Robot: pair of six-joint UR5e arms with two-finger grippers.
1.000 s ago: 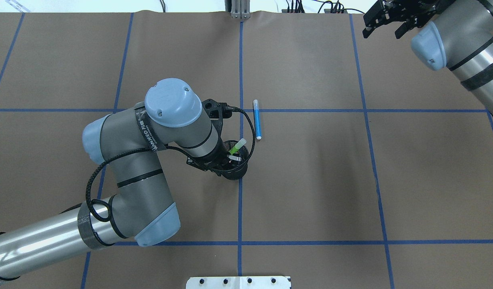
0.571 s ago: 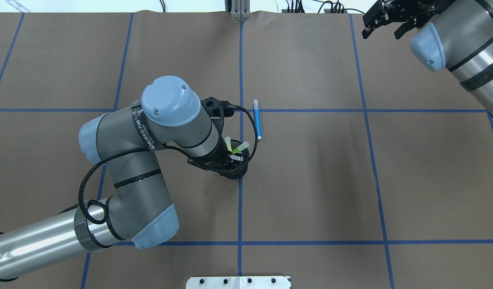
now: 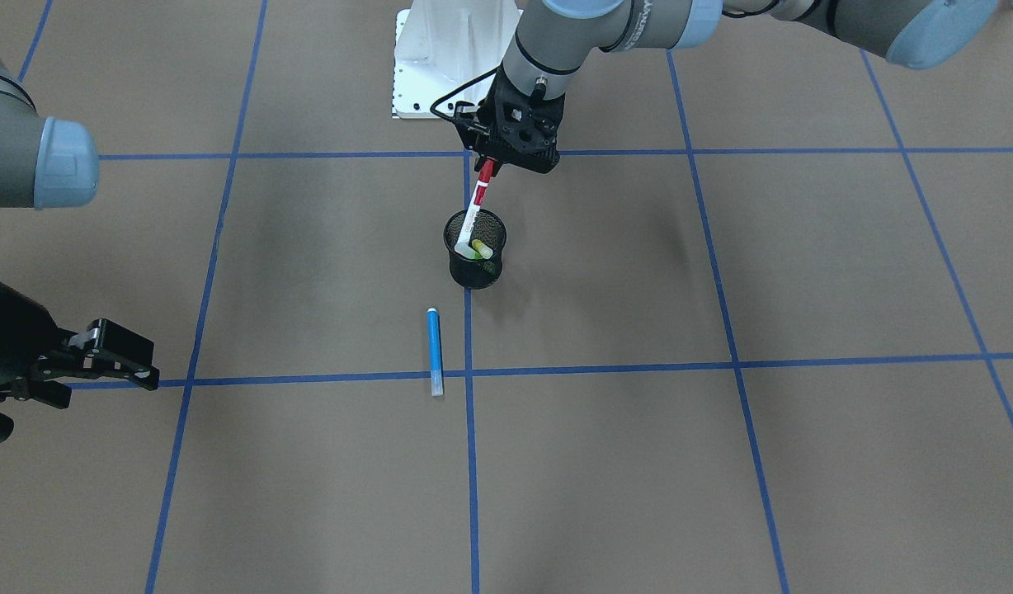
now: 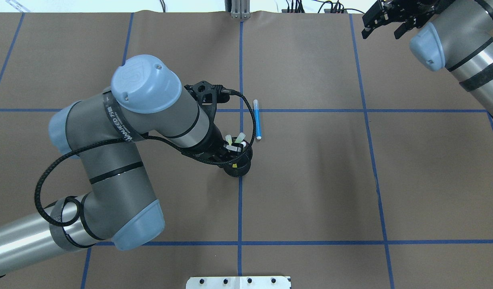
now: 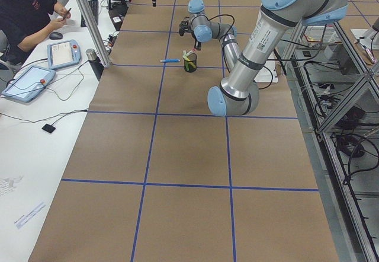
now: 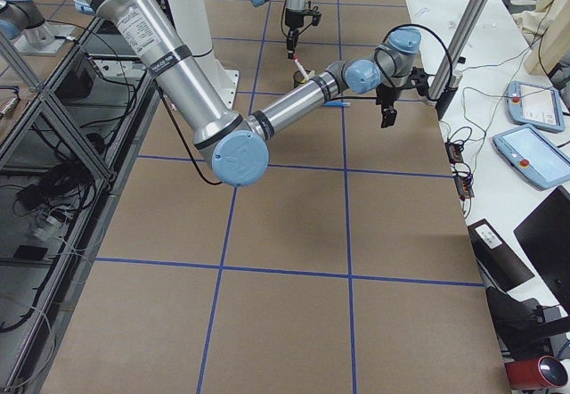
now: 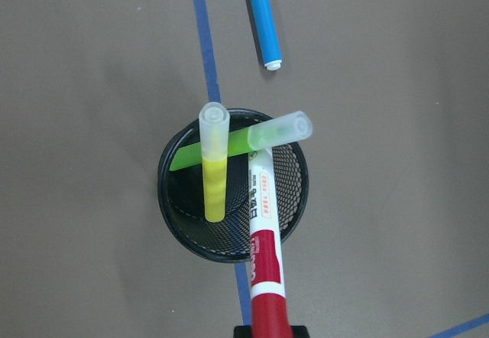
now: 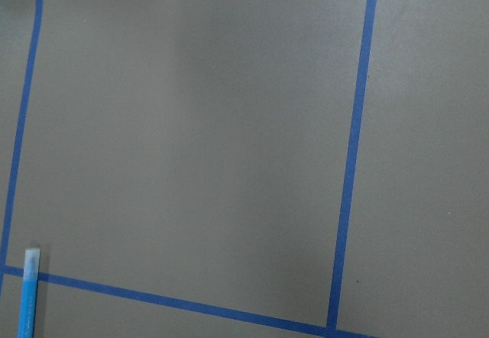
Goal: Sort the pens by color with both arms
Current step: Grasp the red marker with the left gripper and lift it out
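At the table's middle, a black two-finger left gripper (image 3: 490,161), hanging just above a round black mesh cup (image 3: 473,276) and clamped on the red upper end of a slim white-barrelled marker pen with red ends (image 3: 475,206). Pen tilted, lower end down inside the cup, upper part well clear of the rim. From the left wrist: pinched at the bottom edge of the view, barrel leaning across the cup's near rim.

Inside the same cup, two more slim markers, a neon yellow pen (image 7: 215,177) and a neon green pen (image 7: 252,138), crossed over each other, clear caps poking above the rim.

Near the cup but apart from it, flat on the brown paper-covered table (image 3: 721,454) with its blue tape grid, a slim blue marker pen (image 3: 433,351), roughly parallel to the central tape line and just beside it.

Well apart from all this, near the table's far edge on the robot's right, a black right gripper (image 4: 382,31) with jaws spread and nothing between them. In its wrist view, tape lines and one end of the blue pen at the lower left corner.
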